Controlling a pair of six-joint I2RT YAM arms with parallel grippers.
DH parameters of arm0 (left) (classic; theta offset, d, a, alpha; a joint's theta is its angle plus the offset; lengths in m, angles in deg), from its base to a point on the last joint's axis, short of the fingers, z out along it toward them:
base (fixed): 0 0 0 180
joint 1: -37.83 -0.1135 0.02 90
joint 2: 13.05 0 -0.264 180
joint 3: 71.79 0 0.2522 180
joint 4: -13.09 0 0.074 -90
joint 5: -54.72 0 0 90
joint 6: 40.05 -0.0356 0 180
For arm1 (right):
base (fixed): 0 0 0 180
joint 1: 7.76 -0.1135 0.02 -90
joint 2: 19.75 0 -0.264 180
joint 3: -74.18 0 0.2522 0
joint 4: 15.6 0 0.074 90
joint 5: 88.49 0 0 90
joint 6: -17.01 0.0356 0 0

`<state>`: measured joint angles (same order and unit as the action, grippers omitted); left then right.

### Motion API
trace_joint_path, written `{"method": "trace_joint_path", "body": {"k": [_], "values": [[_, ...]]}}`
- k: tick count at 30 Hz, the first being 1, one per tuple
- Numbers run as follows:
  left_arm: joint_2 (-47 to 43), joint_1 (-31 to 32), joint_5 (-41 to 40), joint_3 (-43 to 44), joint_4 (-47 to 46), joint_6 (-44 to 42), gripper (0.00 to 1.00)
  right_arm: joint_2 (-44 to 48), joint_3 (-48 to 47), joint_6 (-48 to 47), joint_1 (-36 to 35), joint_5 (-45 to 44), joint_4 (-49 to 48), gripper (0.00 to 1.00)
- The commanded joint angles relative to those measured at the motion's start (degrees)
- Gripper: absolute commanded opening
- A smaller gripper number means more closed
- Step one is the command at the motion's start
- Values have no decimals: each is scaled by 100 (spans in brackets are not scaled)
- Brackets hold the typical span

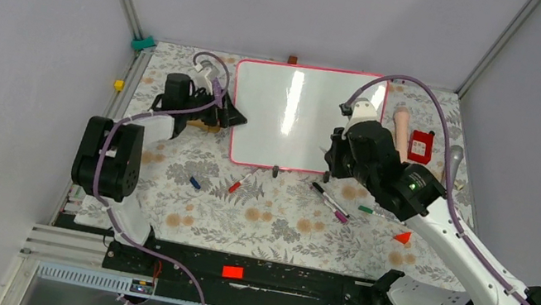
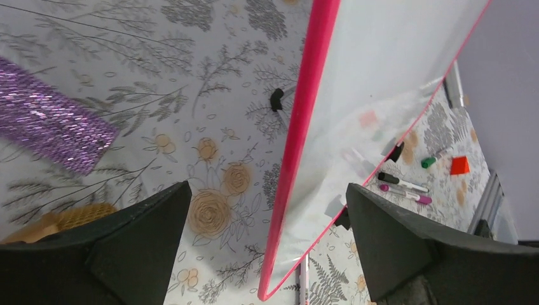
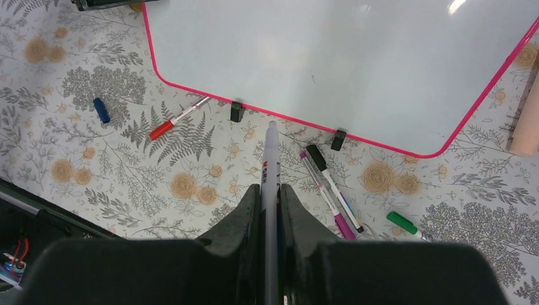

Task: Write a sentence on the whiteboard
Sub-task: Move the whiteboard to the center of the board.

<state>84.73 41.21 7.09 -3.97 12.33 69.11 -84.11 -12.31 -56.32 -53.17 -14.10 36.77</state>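
The whiteboard (image 1: 303,116) stands propped up on the flowered cloth at the back middle, pink-framed with a bare white face (image 3: 343,57); no sentence shows on it. My left gripper (image 1: 233,117) stands open at the board's left edge, and in the left wrist view its fingers straddle the pink frame (image 2: 305,114) without touching it, the gripper (image 2: 267,186) wide apart. My right gripper (image 1: 332,151) hovers over the board's near right part. It (image 3: 270,187) is shut on a white-barrelled marker (image 3: 272,152) whose tip points at the near frame edge.
Loose on the cloth in front of the board lie a red-capped marker (image 3: 178,119), a blue cap (image 3: 101,110), a black and a magenta marker (image 3: 334,187) and a green one (image 3: 403,223). A red box (image 1: 420,146) and a pink cylinder (image 1: 401,129) sit right of the board.
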Motion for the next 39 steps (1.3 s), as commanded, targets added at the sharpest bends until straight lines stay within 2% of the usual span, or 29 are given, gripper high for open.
{"method": "trace_joint_path", "body": {"k": [1, 5, 8, 11, 14, 16, 21, 24, 25, 26, 36, 39], "values": [[283, 79, 859, -276, -1332, -22, 93, -99, -207, -130, 55, 92, -155, 0], [289, 67, 1371, -946, -3065, 65, 87, -82, -151, -83, 63, 124, -160, 0], [463, -14, 1224, -1511, -4723, 935, 79, -32, -91, -84, 59, 129, -156, 0], [1053, -181, 1653, -1665, -6853, 1899, 69, 22, -43, -70, 66, 120, -159, 0], [1492, -232, 2125, -1364, -6994, 2428, 66, 57, -6, -72, 70, 118, -152, 0], [1567, -232, 2133, -1388, -6994, 2546, 59, 78, 19, -67, 68, 110, -163, 0], [1286, -238, 2262, -1726, -6987, 2039, 27, 99, 31, -60, 74, 105, -157, 0], [1274, -239, 2648, -1761, -6985, 1914, 16, 97, 31, -47, 73, 121, -159, 0], [1296, -241, 2773, -1759, -6987, 1924, 5, 99, 35, -43, 73, 118, -153, 0], [1335, -239, 2867, -1751, -6993, 1981, 0, 104, 31, -39, 68, 128, -155, 0], [1378, -122, 3311, -1820, -6985, 2168, 0, 236, 131, -32, 76, -30, -66, 0], [1360, -76, 3424, -1900, -6985, 2208, 0, 272, 170, -5, 103, -382, -29, 0]]}}
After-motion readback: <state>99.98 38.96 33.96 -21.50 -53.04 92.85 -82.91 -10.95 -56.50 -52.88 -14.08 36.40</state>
